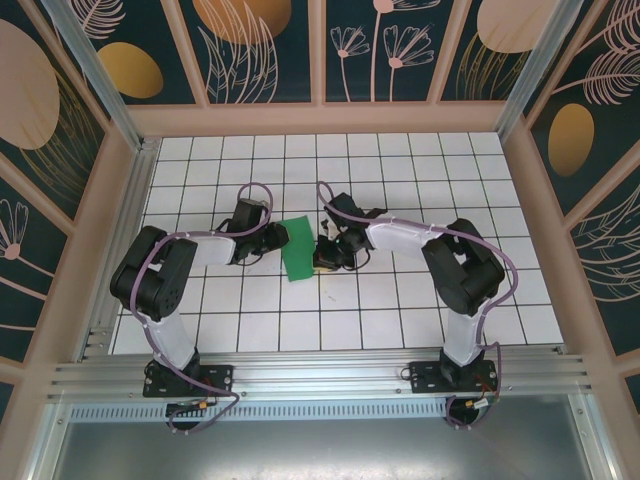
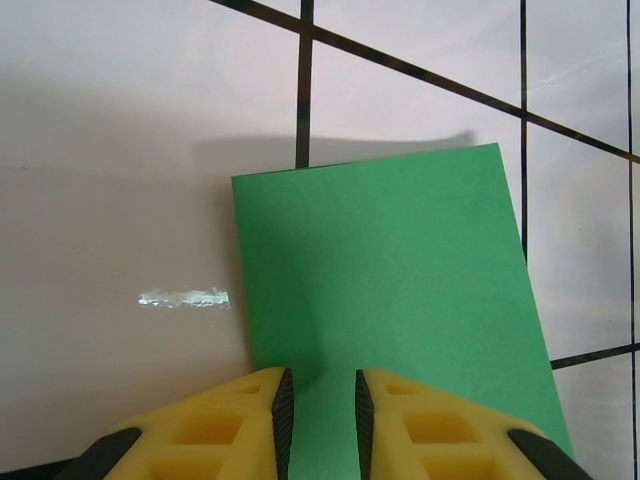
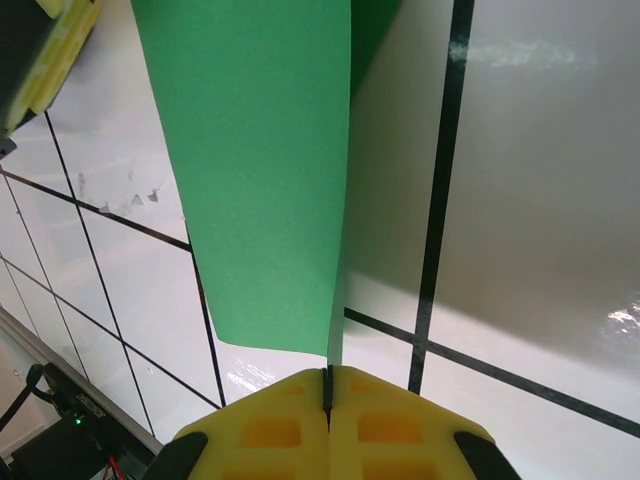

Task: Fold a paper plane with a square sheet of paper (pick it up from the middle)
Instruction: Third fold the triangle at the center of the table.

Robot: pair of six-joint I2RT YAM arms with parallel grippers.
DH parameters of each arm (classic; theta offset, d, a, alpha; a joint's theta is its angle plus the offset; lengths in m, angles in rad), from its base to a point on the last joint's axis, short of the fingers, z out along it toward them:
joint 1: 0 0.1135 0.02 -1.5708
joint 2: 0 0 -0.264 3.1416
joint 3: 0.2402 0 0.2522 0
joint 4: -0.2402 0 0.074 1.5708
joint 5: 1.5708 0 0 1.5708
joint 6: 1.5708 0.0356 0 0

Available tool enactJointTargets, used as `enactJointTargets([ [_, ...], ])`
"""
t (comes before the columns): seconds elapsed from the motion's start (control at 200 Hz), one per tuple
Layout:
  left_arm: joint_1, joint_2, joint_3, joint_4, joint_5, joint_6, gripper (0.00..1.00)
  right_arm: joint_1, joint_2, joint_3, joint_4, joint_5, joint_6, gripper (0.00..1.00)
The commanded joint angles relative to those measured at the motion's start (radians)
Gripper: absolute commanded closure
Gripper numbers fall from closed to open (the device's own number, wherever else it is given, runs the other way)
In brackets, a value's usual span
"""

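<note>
Right hand (image 3: pixel 327 375) clenched on 3 o'clock edge of thin bright green paper sheet (image 3: pixel 260 180), likely anchoring it. Left hand (image 2: pixel 320 395), 9 o'clock edge: fingers narrowly parted, released.

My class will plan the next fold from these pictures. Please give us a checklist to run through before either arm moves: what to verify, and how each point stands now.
1. Grip of the right gripper on the green sheet: ok, an edge runs into its shut jaws.
2. Grip of the left gripper: not ok, its jaws stand apart around the sheet's near edge.
3. Sheet untorn: ok where it shows.
4. Layers lined up: cannot tell.
5. Grippers apart from each other: ok, the sheet lies between them over the table.
</note>
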Motion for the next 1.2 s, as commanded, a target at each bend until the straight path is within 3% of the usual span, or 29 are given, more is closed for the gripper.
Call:
enactJointTargets([
  [0.0, 0.004, 0.024, 0.003, -0.027, -0.017, 0.018, 0.73, 0.008, 0.019, 0.048, -0.002, 0.019, 0.019, 1.0],
  [0.626, 0.005, 0.03, -0.007, -0.026, -0.014, 0.017, 0.78, 0.025, 0.168, 0.181, 0.21, -0.062, 0.088, 1.0],
  [1.196, 0.005, 0.036, -0.002, -0.033, -0.008, 0.022, 0.86, 0.025, 0.233, 0.192, 0.24, -0.026, 0.135, 1.0],
])
